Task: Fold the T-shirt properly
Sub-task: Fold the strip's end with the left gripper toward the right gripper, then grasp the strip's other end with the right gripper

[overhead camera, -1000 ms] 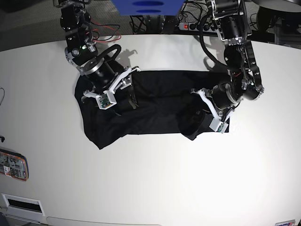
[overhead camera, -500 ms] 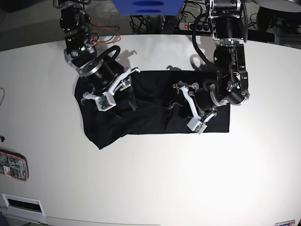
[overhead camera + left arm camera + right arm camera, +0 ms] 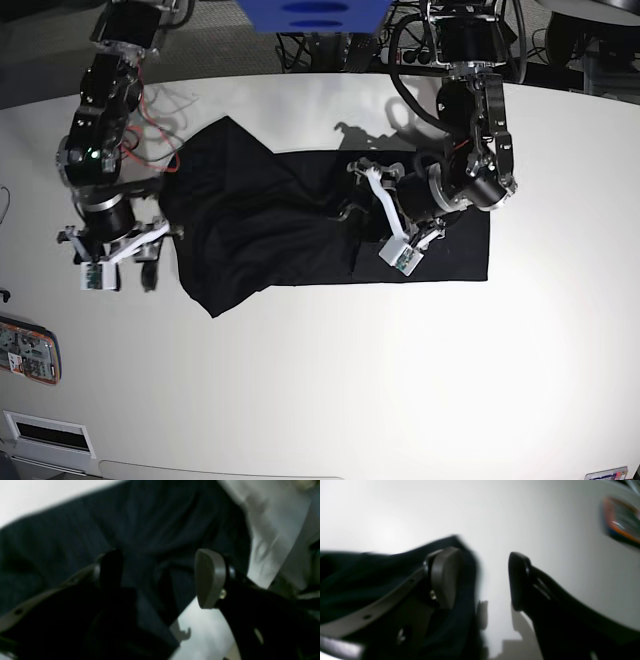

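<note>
Here the black T-shirt [image 3: 300,225] lies spread across the middle of the white desk [image 3: 350,380], roughly folded into a long band with a loose flap raised toward the far left corner and a rumpled lobe hanging toward the near left.

The left tool [image 3: 385,215] sits over the right half of the cloth; in the left wrist view its fingers [image 3: 210,577] stand apart, with dark fabric showing in the gap between them but nothing pinched.

The right tool [image 3: 120,250] hovers at the shirt's left edge, partly off the cloth over bare desk. In the right wrist view its fingers [image 3: 445,575] are also spread, one over the shirt's edge and the other over the white surface.

A small colourful object [image 3: 25,350] lies at the desk's left edge, well apart from the shirt.
</note>
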Robot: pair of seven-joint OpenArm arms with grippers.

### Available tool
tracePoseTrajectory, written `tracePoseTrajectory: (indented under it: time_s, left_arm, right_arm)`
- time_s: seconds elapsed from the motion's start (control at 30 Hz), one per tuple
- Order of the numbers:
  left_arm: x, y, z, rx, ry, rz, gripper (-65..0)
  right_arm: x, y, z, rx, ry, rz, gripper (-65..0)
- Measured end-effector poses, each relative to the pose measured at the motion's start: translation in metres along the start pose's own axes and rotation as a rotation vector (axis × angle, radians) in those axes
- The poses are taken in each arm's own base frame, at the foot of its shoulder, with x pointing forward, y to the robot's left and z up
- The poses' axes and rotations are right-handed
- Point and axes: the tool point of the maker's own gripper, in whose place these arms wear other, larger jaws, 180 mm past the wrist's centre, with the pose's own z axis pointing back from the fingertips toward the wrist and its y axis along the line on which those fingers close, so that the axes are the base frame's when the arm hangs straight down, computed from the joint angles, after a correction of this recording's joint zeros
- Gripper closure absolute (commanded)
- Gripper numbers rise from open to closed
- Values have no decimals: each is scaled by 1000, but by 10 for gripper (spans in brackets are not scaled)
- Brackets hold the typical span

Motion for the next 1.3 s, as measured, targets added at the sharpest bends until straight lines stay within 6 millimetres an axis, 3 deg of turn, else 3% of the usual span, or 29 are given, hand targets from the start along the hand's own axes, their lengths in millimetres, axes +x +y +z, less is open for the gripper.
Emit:
tracePoseTrajectory:
  time_s: [0.13,0.2,0.33,0.5,0.57,0.63,0.73,0.83,1.17,1.3]
  left_arm:
    - [58,-5,41,70,-148,-198,-426]
    - [69,-6,59,106,-164,-273,-426]
    - [51,16,71,202,-56,-350,-426]
    - [41,24,80,286,-127,-394,-426]
    - [30,22,78,303,-121,-406,-426]
    - [31,17,79,312,-176,-404,-426]
    - [21,19,82,340,-163,-406,-430]
    - [16,20,84,342,-159,-401,-426]
    - [12,31,92,378,-152,-382,-426]
    - [13,32,93,381,-155,-382,-426]
  right_arm:
    - [2,-14,-7,-27,17,-51,-317]
    - [-14,-18,-9,-37,84,-62,-318]
    - [-42,-19,-13,-31,172,-78,-318]
    - [-43,8,-18,147,142,-104,-317]
    - [-52,0,-18,127,162,-144,-313]
    - [-60,-15,-14,81,182,-153,-316]
    - [-56,-22,-14,65,164,-157,-317]
    - [-54,-16,-15,86,153,-159,-317]
    - [-72,-16,-7,79,195,-157,-316]
    - [-61,-17,-10,81,152,-165,-317]
